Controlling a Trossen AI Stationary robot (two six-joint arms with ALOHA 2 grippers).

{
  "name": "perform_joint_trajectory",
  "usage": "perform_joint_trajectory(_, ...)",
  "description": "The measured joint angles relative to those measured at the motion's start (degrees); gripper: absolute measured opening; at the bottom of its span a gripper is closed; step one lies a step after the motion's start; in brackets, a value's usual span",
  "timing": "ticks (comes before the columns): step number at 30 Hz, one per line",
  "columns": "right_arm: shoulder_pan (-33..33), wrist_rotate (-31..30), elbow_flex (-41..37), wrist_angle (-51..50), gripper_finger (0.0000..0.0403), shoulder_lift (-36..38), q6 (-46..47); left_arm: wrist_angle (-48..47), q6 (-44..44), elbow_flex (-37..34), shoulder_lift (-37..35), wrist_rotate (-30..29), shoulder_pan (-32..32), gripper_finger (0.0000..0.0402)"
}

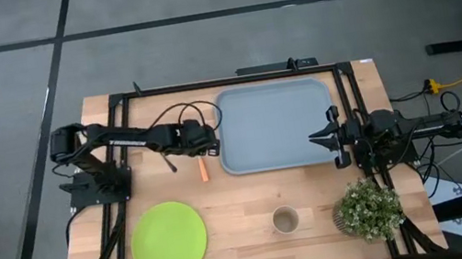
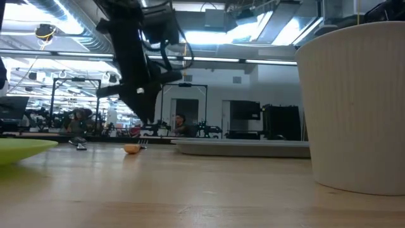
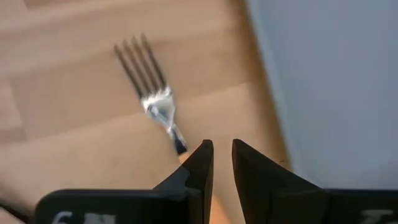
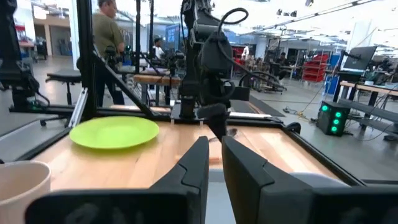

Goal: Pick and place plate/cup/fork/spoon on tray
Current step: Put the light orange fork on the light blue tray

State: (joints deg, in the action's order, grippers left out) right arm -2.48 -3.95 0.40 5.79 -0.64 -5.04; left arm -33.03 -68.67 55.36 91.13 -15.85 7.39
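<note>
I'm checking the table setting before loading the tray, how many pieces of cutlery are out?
2: the fork lies left of the tray; the spoon lies just left of the fork.

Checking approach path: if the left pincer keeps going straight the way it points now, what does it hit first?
Most likely the fork: the left pincer hangs, slightly parted, right over its handle end, beside the tray. Height above it is unclear.

Overhead view looks straight down; low view shares its plate, table-level.
</note>
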Motion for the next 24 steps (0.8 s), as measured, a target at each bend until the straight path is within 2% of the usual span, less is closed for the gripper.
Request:
perform_joint_trajectory(12,0.02,0.02,-0.01,-1.41,0.0051,0.00,0.05,-0.70,-10.42,0.02,5.29,3.84,-1.96,0.0053)
perform_joint_trajectory(24,0.00,0.04,0.00,-1.43,0.0051,0.00,0.03,-1.04,-12.20,0.02,5.33,3.50,-1.96,0.0053)
